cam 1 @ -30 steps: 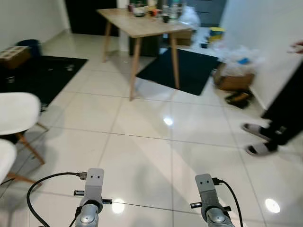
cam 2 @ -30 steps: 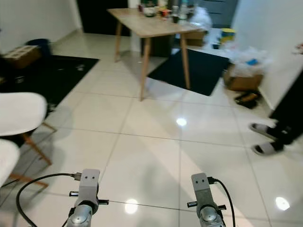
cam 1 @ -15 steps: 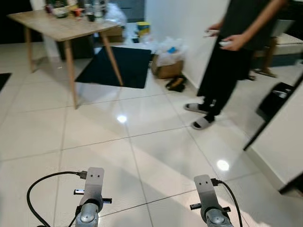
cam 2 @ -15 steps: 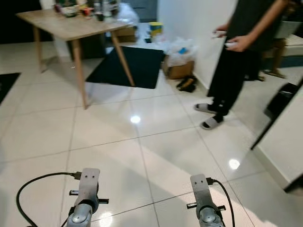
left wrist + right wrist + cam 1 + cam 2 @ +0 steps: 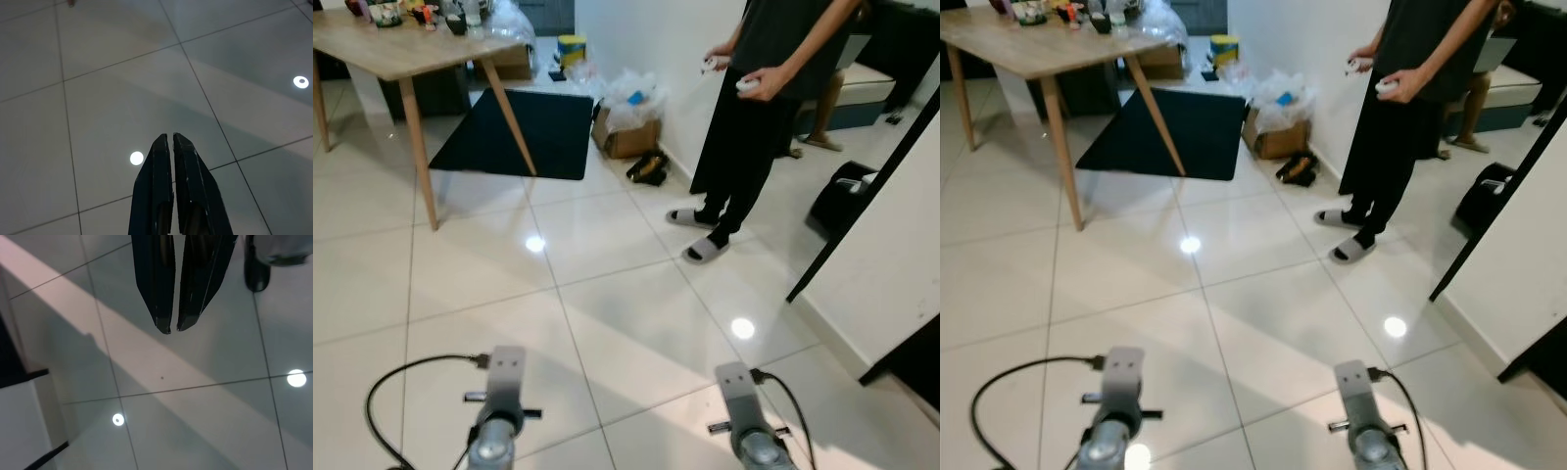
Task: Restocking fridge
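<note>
No fridge can be made out. A person, head cut off, stands on the tiled floor beside a black mat and cluttered bench. Left gripper and right gripper hang nearly closed, empty.

The glossy white tiled floor carries a black mat that lies partly under a wooden counter crowded with bottles and jars. Beside the mat, against the white wall, sit a cardboard box topped with plastic bags and a dark pair of shoes. A person in slippers stands on the tiles nearby.
</note>
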Controlling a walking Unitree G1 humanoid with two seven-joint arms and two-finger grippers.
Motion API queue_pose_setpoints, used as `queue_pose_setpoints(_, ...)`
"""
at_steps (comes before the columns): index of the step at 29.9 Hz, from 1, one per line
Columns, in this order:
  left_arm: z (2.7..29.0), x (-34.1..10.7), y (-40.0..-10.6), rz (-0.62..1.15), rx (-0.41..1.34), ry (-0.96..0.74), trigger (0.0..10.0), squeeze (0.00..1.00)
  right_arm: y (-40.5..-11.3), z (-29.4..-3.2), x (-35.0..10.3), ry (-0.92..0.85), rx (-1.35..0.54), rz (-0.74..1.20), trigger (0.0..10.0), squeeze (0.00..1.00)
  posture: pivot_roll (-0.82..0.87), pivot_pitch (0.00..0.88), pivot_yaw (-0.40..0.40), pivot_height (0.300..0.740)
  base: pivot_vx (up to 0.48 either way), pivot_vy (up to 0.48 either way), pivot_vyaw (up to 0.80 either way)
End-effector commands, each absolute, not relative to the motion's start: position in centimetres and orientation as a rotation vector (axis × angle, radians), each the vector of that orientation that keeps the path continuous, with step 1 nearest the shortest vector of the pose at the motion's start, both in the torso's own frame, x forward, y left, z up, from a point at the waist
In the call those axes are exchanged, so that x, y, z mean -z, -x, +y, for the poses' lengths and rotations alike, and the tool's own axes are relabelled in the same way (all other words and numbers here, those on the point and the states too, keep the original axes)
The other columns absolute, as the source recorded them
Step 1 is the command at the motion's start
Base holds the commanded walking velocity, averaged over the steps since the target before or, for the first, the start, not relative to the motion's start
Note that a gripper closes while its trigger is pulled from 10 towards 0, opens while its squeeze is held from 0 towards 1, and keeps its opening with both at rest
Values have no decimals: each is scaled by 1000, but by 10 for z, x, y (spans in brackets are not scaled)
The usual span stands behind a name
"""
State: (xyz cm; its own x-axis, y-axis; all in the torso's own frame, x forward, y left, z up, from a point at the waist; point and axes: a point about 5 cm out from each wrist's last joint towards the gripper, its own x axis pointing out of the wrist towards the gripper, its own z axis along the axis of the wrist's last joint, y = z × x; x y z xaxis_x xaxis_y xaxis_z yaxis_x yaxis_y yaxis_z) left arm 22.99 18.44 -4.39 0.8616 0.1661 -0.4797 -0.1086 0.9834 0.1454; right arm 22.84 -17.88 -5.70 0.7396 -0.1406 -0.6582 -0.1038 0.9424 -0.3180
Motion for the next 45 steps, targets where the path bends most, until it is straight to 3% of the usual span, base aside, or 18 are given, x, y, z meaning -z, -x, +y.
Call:
queue_pose_setpoints(1, 178, 44, -231, 514, -127, -91, 10000, 0, -222, -189, 60, 361, 40, 771, 10000, 0, 7, 0, -37, 740, 0, 0, -800)
queue_pose_setpoints(19, 178, 44, -233, 531, -138, -42, 10000, 0, -221, -183, 61, 359, 14, 774, 10000, 0, 12, 0, -36, 740, 30, 0, -69)
queue_pose_setpoints(45, 173, 43, -237, 536, -133, -10, 10000, 0, -221, -185, 61, 366, 16, 781, 10000, 0, -2, 0, -38, 740, 468, 0, 0)
